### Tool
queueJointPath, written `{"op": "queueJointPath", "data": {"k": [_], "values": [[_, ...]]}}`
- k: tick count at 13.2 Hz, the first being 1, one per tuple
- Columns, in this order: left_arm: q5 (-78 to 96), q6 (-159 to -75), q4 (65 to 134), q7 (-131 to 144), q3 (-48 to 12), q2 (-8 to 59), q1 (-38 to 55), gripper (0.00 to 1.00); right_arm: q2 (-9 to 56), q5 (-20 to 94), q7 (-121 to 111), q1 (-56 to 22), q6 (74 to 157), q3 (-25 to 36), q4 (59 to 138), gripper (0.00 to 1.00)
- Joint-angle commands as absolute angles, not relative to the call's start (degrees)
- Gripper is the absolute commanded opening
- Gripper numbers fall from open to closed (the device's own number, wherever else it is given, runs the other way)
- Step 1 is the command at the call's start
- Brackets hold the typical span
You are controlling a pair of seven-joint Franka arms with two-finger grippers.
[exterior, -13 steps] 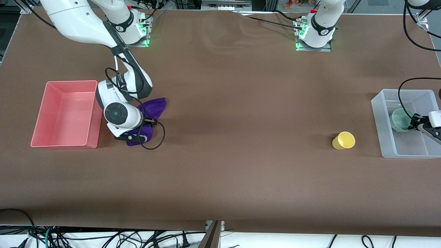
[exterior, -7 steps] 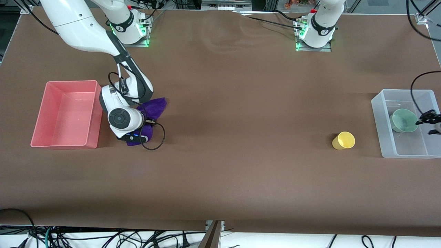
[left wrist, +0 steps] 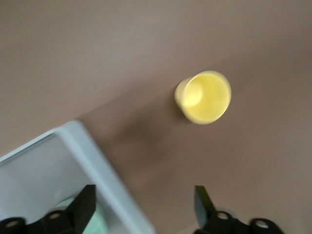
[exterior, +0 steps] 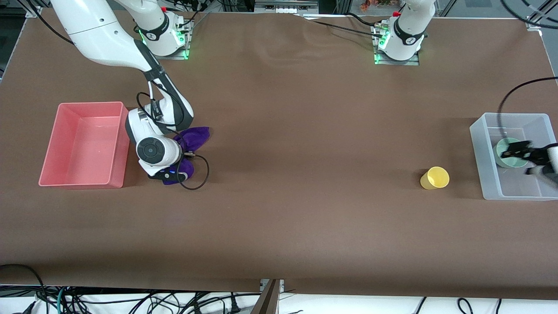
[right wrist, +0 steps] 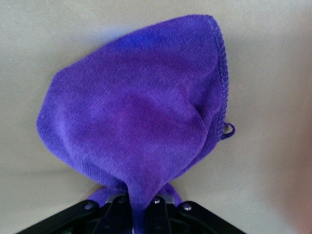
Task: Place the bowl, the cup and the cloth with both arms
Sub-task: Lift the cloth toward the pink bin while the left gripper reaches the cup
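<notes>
The purple cloth lies bunched on the table beside the pink bin. My right gripper is low at the cloth's end nearer the front camera and is shut on a fold of it; the right wrist view shows the cloth pinched in the gripper. The mint-green bowl sits in the clear bin. My left gripper hangs open and empty over the bowl and the bin's wall. In the left wrist view the gripper straddles that wall. The yellow cup stands upright beside the clear bin, also visible from the left wrist.
The pink bin stands at the right arm's end of the table. The clear bin stands at the left arm's end. Brown table cover spans between them. Cables hang past the table's edge nearest the front camera.
My left gripper swung out toward the table's end, then came back over the bowl. My right wrist sank a little and the cloth drew slightly together.
</notes>
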State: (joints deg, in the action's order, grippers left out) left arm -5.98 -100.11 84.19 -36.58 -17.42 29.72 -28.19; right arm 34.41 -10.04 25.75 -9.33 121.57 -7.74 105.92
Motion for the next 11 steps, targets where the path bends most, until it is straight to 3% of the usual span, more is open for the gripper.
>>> {"op": "queueJointPath", "data": {"k": [1, 5, 7, 10, 11], "values": [[-6.15, -100.11, 83.85, -23.52, -16.96, 32.69, -22.87, 0.49, 30.52, -10.55, 20.59, -8.88, 114.91, -7.74, 103.37, 0.00], [-6.15, -106.15, 84.29, -15.90, -16.79, 38.31, -21.36, 0.47, 26.20, -10.02, 4.19, -7.30, 94.44, -1.87, 93.54, 0.00], [-6.24, -107.57, 85.16, -16.08, -16.61, 39.46, -21.71, 0.47, 25.05, -10.46, -8.37, -7.03, 84.25, 4.45, 87.66, 0.00], [-9.74, -111.96, 88.32, -16.52, -16.61, 39.46, -21.54, 0.49, 25.92, -10.02, -24.75, -6.59, 83.40, 15.70, 86.92, 0.00], [-9.93, -112.76, 89.72, -16.70, -16.61, 39.55, -21.53, 0.44, 26.28, -10.02, -26.87, -6.50, 84.63, 17.56, 87.97, 0.00]]}}
